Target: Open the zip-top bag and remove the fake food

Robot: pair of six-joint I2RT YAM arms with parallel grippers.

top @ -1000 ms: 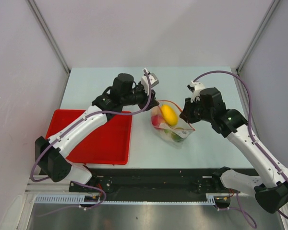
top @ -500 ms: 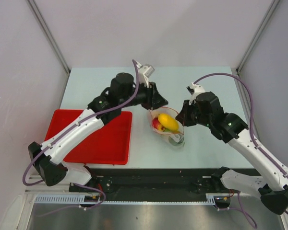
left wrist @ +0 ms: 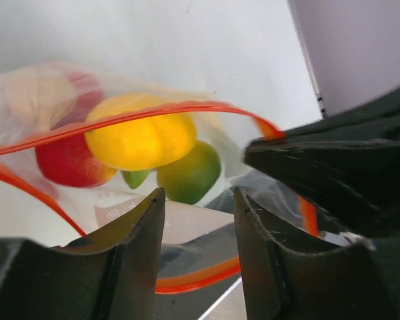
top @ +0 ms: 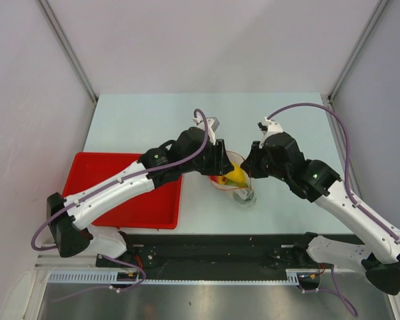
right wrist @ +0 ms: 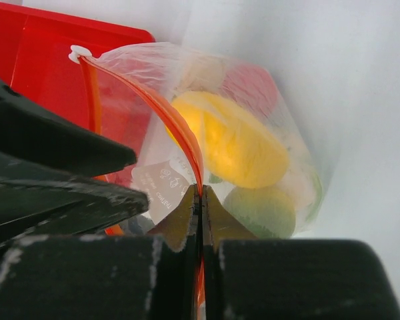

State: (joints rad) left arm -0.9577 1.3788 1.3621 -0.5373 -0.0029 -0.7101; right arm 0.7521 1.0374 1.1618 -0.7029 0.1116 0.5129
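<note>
**Item:** bag [top: 243,195], clear, with a red zip strip [right wrist: 175,122] round its mouth.

**Location:** mid-counter [top: 140,120], between the two arms and just right of the red tray [top: 157,207]. The mouth is pulled into an open loop facing up and towards the left arm.

**Contents:** fake food, all inside.
- Yellow oval [left wrist: 141,140], uppermost.
- Red ball [left wrist: 70,163], beside it.
- Green piece [left wrist: 190,173], below.
- Whitish-beige lump [left wrist: 37,93], at the back.

**Appearance:** thin, crinkled film, glossy and see-through. A small printed label shows on one wall. The strip bows in a thin curve.

**Handling (judged):**
- The bag is light and limp and has no shape of its own.
- The film is slick, so it could slide or collapse if let go.
- The stiffer zip strip is the sound place to take hold, one lip per side.
- The food looks like hard, smooth, light plastic. It is rounded, so it may roll or squirt out of a pinch. The oval is best gripped across its short width.

**Right jaws:** clenched on the strip at the far lip, holding that side up.

**Left jaws:** released. They stand apart at the mouth, with the near lip crossing low between them but not pinched, and they aim at the green piece.
</note>
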